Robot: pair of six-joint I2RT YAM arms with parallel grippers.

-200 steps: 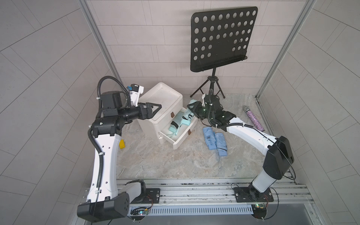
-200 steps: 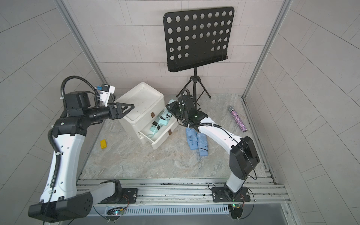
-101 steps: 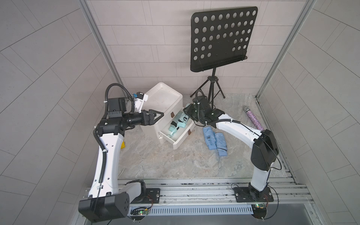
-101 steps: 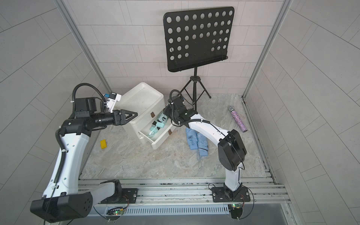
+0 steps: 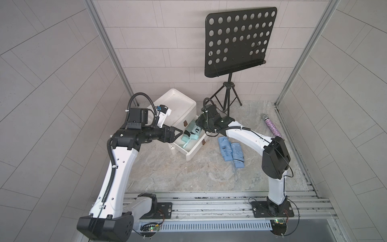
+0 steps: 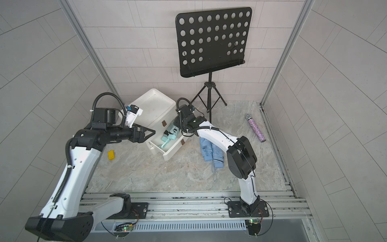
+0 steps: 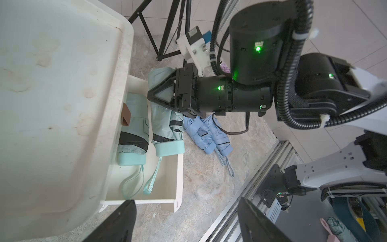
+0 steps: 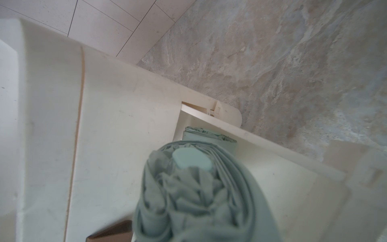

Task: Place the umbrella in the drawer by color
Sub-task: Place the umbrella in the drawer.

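Note:
My right gripper (image 5: 198, 124) (image 7: 154, 95) is shut on a folded mint-green umbrella (image 7: 166, 119) (image 8: 194, 188) over the open lower drawer (image 5: 194, 152) (image 7: 179, 167) of the white drawer unit (image 5: 178, 104). A second mint-green umbrella (image 7: 134, 125) lies inside the drawer beside it. Two light-blue umbrellas (image 5: 231, 149) (image 6: 211, 153) lie side by side on the floor, right of the drawer. My left gripper (image 5: 180, 134) (image 6: 151, 133) (image 7: 186, 204) is open and empty at the drawer's left side. The right wrist view shows only the held umbrella's tip, not the jaws.
A black music stand (image 5: 236, 42) stands behind the unit, its tripod (image 5: 227, 98) close to my right arm. A glittery purple microphone (image 5: 273, 127) lies at the far right. A small yellow block (image 6: 111, 155) sits left of the unit. Brown tab handles (image 7: 125, 114) mark the drawer fronts.
My right gripper has carried the mint-green umbrella leftwards over the open drawer. My left gripper has come down and closer to the drawer, still open.

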